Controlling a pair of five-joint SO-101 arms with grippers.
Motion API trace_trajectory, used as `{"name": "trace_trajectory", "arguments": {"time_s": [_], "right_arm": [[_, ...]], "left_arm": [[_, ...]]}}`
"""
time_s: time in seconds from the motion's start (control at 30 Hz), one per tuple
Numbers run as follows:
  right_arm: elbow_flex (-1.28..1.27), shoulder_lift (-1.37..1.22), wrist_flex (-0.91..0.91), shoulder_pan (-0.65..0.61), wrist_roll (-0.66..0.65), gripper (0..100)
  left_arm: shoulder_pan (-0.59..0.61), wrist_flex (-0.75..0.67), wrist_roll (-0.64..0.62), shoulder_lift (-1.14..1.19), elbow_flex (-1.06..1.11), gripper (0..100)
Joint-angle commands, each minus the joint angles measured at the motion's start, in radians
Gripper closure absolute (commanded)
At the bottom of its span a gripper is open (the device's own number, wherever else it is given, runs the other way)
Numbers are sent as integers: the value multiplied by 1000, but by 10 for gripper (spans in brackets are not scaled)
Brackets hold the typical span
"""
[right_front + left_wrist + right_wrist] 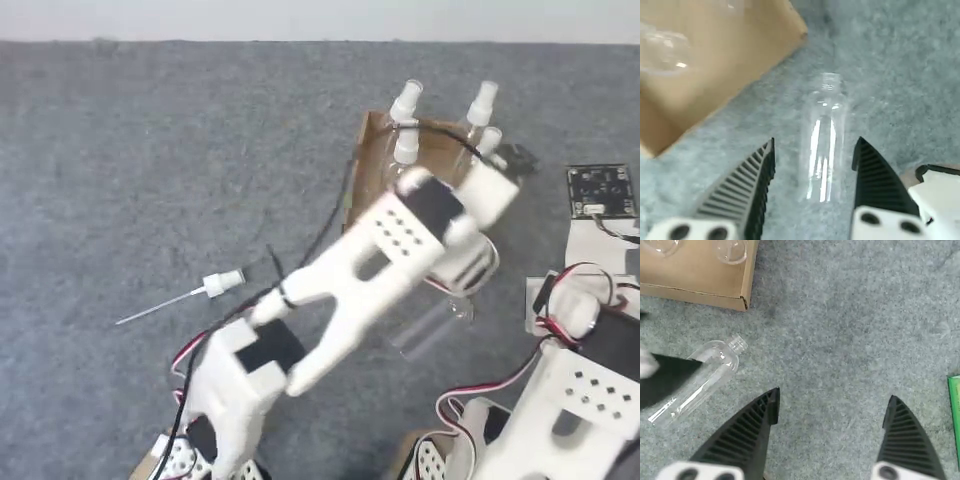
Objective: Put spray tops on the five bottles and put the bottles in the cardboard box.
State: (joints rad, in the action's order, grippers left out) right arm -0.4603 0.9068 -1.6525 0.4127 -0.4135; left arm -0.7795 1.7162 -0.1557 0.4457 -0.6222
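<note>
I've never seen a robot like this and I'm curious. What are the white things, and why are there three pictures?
The white things are two robot arms sitting at a grey table. One picture looks down from above. The other two come from little cameras on each arm's wrist, so you see the black fingers of that arm's gripper. The left gripper is open over a clear bottle that lies on its side with no top on. The right gripper is open over bare table, holding nothing. A cardboard box stands nearby, with bottles in it that already wear spray tops. One loose spray top lies on the table.
</note>
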Motion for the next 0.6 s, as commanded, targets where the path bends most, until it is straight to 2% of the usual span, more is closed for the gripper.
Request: {"name": "trace_trajectory", "arguments": {"time_s": [0.0,0.17,0.33,0.4,0.57], "right_arm": [[64,-8,-8,10,-8,715],[61,-8,-10,7,-2,716],[60,-13,-12,-25,118,717],[58,-16,-44,-91,183,717],[-46,-30,-38,-374,402,715]], "left_arm": [[35,38,21,-161,-36,769],[98,37,49,-313,53,769],[216,37,103,-499,145,798],[292,37,126,-569,196,797],[494,32,196,-681,398,797]]}}
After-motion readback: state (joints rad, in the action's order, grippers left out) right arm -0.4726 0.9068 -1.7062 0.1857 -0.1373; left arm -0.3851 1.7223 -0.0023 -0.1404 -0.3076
